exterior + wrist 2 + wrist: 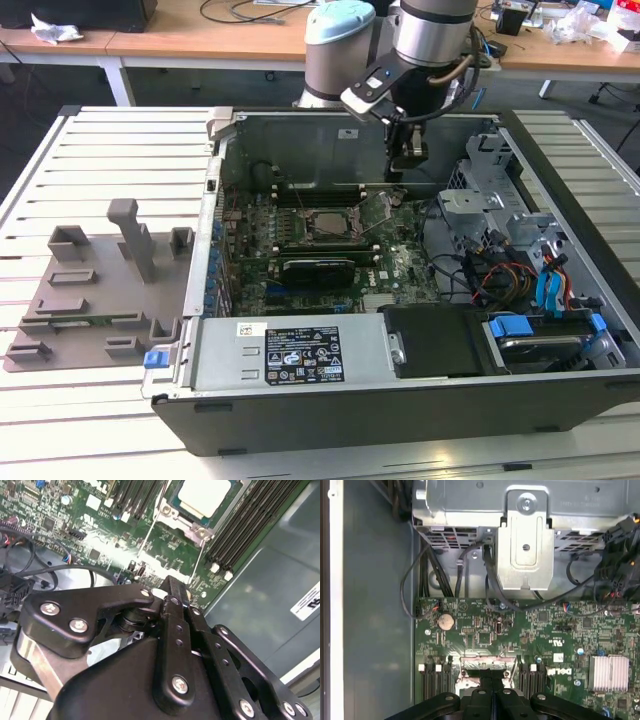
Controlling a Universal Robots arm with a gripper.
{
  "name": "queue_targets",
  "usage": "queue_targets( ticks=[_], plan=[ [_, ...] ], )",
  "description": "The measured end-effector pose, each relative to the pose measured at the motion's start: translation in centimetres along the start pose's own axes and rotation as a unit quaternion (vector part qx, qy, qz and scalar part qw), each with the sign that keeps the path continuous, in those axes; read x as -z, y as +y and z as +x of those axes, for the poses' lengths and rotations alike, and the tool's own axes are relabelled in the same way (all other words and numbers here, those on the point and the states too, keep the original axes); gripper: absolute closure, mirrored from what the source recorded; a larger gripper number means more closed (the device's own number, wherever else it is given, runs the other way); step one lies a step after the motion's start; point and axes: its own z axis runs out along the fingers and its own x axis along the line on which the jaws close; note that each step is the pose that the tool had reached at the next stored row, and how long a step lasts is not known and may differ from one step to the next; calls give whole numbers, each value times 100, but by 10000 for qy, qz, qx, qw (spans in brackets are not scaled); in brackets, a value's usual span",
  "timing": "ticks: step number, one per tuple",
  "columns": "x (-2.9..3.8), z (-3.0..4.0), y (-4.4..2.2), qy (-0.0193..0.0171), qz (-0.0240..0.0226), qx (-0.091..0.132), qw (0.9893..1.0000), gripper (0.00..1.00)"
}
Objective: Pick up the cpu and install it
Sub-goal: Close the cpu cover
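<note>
Case: you have an open computer case (400, 410) lying on a white slatted table (100, 150).
Board: a green motherboard (260, 215) sits inside, with a long black card (318, 270) towards its near edge.
Sticker: a white-and-black label (302, 356) is on the near metal panel.
Left: on the exterior view's left you'll see a grey moulded fixture (80, 300), just beside the case.
Right: blue cables (550, 290).
Far: wooden desks (200, 35).

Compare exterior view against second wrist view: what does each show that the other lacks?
Exterior view: the whole open case, the grey fixture on the slatted table at the exterior view's left, the label sticker, the long black card, the arm above the case.
Second wrist view: black linkage and screws of the gripper close up, fingers closed together.
Both: the gripper over the green motherboard, near the socket where the cpu lies.
</note>
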Motion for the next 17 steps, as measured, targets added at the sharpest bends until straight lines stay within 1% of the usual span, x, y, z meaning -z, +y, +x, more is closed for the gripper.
queue_targets(
  ticks=[3, 4, 5, 8, 9, 10, 11, 14, 16, 17],
  plan=[
    [-13, 0, 49, 0, 2, 0, 10000, 89],
    [-38, 0, 82, 0, 8, 0, 10000, 89],
    [-78, 1, 133, 0, 14, 3, 10000, 89],
    [-154, 5, 200, -6, 18, 86, 10000, 89],
    [-185, 5, 208, -8, 17, 177, 9998, 89],
    [-232, 5, 215, -12, 14, 342, 9994, 89],
    [-277, 7, 219, -14, 12, 454, 9990, 89],
    [-354, 9, 221, -14, 12, 477, 9989, 89],
    [-429, 10, 219, -15, 12, 485, 9988, 89],
    [-491, 12, 184, -15, 12, 488, 9988, 89]
  ],
)
